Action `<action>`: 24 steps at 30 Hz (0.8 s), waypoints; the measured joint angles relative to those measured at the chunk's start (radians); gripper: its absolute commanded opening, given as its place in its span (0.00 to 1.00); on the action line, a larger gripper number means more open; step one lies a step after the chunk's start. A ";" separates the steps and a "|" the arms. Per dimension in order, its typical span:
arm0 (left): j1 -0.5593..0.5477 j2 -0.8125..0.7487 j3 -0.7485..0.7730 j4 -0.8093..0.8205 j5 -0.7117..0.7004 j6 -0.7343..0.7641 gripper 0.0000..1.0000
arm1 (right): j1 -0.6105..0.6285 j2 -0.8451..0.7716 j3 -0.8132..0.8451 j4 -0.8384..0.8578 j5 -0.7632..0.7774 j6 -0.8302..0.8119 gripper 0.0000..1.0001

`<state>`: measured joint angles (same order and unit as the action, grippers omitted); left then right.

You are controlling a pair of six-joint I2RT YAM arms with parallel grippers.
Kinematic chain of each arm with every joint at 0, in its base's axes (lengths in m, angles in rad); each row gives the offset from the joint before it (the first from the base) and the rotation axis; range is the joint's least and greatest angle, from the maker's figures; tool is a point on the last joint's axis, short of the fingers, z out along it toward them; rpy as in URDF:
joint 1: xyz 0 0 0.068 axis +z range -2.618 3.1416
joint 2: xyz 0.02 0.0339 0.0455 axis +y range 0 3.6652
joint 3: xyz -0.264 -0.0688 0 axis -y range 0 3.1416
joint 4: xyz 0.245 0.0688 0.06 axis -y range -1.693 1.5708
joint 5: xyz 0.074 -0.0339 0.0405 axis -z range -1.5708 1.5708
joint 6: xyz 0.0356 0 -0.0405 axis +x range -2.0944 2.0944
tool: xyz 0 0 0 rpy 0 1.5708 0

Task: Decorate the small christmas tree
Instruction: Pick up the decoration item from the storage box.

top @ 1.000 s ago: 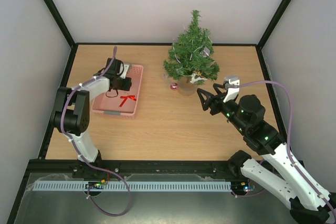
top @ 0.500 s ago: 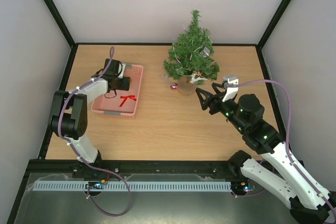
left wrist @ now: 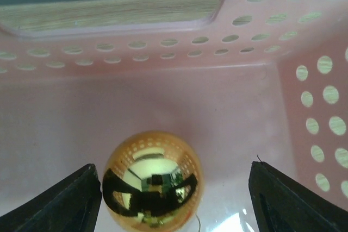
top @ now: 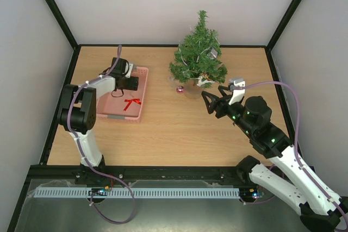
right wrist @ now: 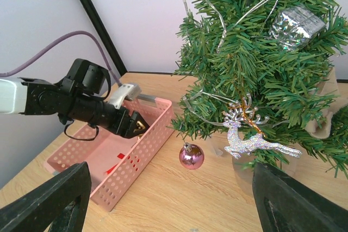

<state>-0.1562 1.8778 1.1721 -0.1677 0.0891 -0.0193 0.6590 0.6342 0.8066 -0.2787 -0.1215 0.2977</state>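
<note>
Fingers of the left gripper (left wrist: 174,199) have spread over the last second while the arm shifted toward the far end of the pink basket (left wrist: 163,101). They now stand released astride a gold bauble (left wrist: 152,180) on the basket floor: the left finger sits just beside it, the right finger well apart. Closing would likely secure the next ornament. The small christmas tree (top: 198,58) stands right of the basket, apart from it. The right gripper (top: 210,104), farther right again, has stayed spread and empty.

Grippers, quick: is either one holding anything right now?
Left gripper: open, straddling a gold ball in the pink basket, not gripping it.
Right gripper: open, empty, near the tree.
</note>
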 measured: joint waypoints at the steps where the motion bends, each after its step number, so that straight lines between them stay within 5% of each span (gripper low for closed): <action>1: 0.000 0.010 0.009 0.000 -0.001 -0.001 0.73 | 0.000 0.001 0.000 0.000 0.000 -0.001 0.79; 14: 0.000 0.045 0.035 -0.004 -0.015 -0.014 0.49 | 0.000 0.016 0.000 0.000 0.000 -0.003 0.79; 24: 0.000 0.017 0.039 -0.055 -0.015 -0.014 0.46 | 0.000 0.016 0.000 0.000 -0.001 -0.002 0.76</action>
<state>-0.1566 1.8946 1.2106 -0.2222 0.0742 -0.0338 0.6590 0.6498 0.8066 -0.2783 -0.1223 0.2958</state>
